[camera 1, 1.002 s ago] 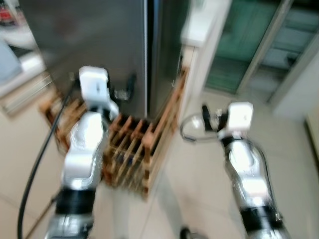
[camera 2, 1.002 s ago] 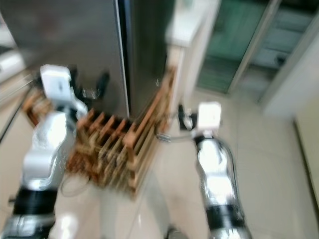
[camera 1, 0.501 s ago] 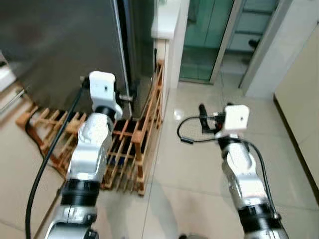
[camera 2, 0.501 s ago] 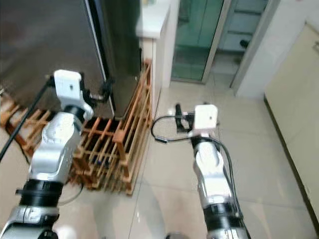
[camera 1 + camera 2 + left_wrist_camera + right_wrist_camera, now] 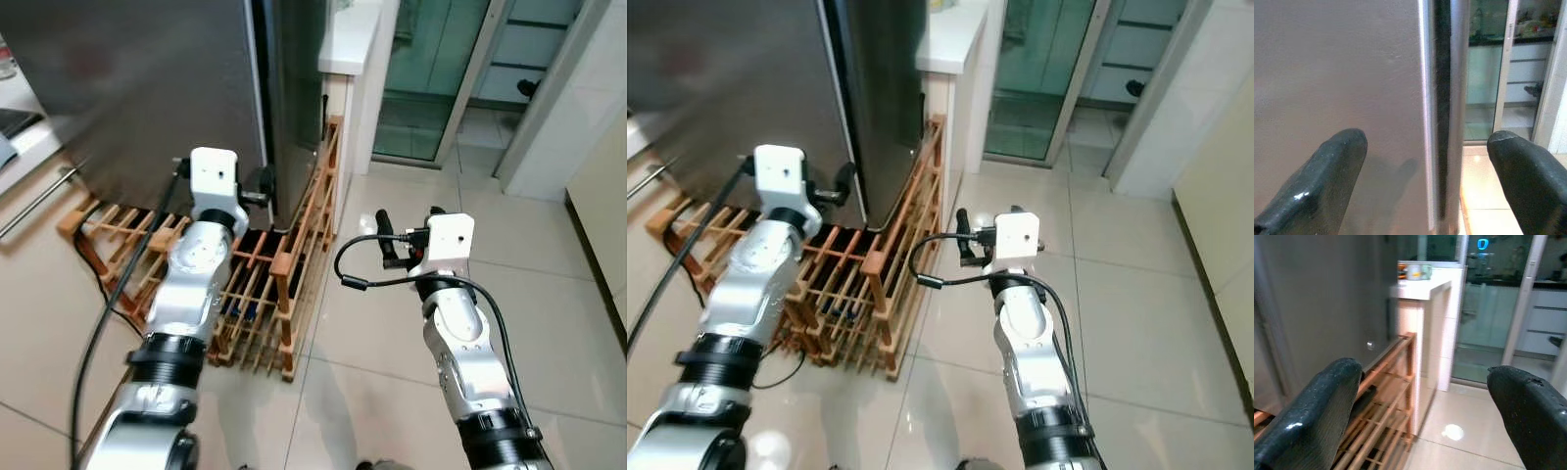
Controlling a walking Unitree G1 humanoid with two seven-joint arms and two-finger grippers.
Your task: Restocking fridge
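Note:
The fridge (image 5: 147, 88) is a tall grey steel box with its door shut, standing ahead on my left. My left gripper (image 5: 223, 168) is raised close to the fridge's front right corner. In the left wrist view the left gripper (image 5: 1425, 191) is open, with the door's edge seam (image 5: 1426, 107) between its fingers and nothing held. My right gripper (image 5: 409, 231) hovers over the tiled floor right of the fridge. In the right wrist view the right gripper (image 5: 1420, 421) is open and empty, pointing toward the wooden rack (image 5: 1386, 426).
A low wooden slatted rack (image 5: 279, 274) wraps the fridge's base and right side. A white counter (image 5: 351, 44) stands beyond it, then a glass sliding door (image 5: 431, 78). A black cable (image 5: 108, 294) trails along my left arm. Pale tiled floor (image 5: 549, 294) lies open to the right.
The head view has swung and gone from blurred to sharp, so the whole scene shifted. Both arms keep much the same raised pose, and both grippers stay open.

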